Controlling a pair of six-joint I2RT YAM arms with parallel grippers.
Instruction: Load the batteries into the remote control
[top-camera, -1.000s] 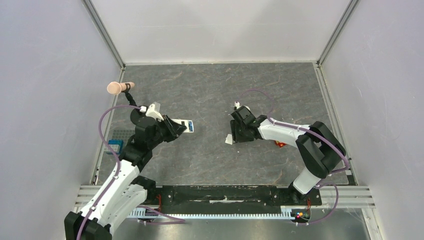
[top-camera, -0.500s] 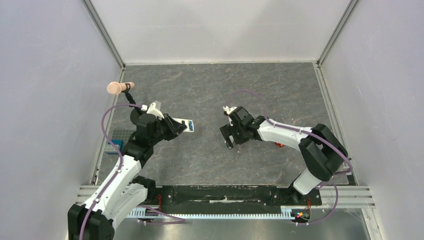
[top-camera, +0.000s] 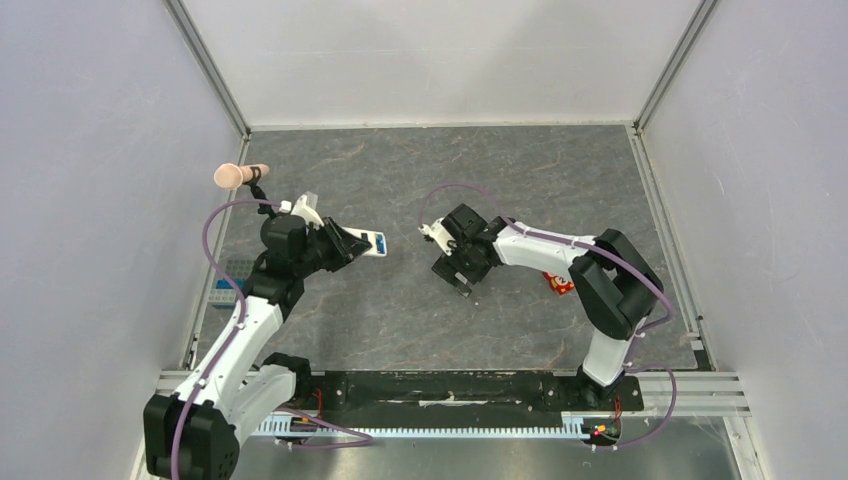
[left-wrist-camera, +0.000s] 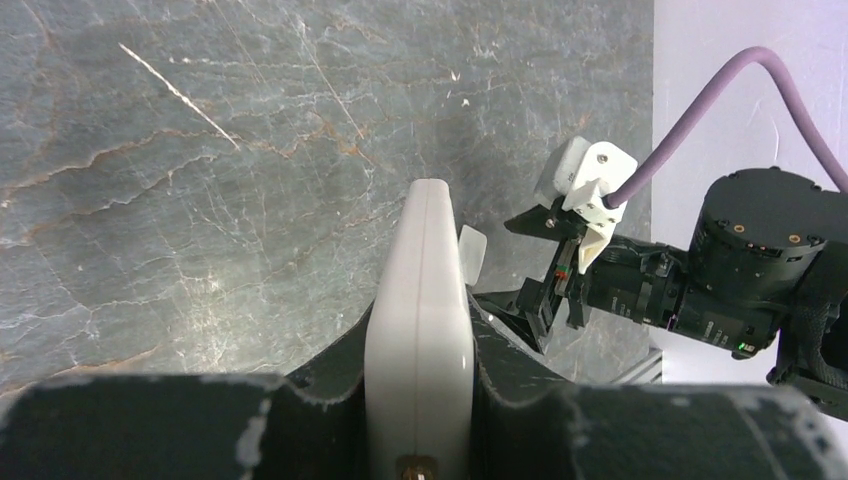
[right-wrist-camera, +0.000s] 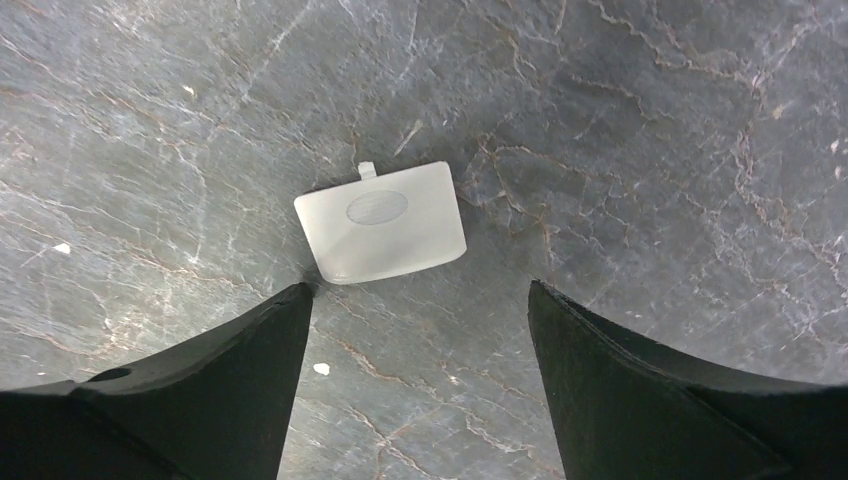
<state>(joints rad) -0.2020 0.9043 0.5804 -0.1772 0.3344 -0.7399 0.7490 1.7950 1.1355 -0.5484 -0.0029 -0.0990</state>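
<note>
My left gripper (top-camera: 356, 244) is shut on the white remote control (top-camera: 374, 243) and holds it off the table, its free end toward the centre. A blue patch shows on its upper face. In the left wrist view the remote (left-wrist-camera: 420, 300) stands edge-on between the jaws of my left gripper (left-wrist-camera: 420, 335). My right gripper (top-camera: 452, 274) is open and empty, low over the table. In the right wrist view the gripper (right-wrist-camera: 420, 300) sits just short of the small white cover piece (right-wrist-camera: 380, 222), which lies flat, its corner at the left fingertip. No loose batteries show.
An orange-red object (top-camera: 560, 286) lies partly under the right arm. A blue rack (top-camera: 228, 278) sits at the left table edge. A pink-tipped stick (top-camera: 238, 175) lies at the back left. The right arm (left-wrist-camera: 740, 260) shows in the left wrist view.
My right gripper has turned, and the white cover that showed beside it in the top view is now hidden under it. My left gripper has moved the remote slightly.
</note>
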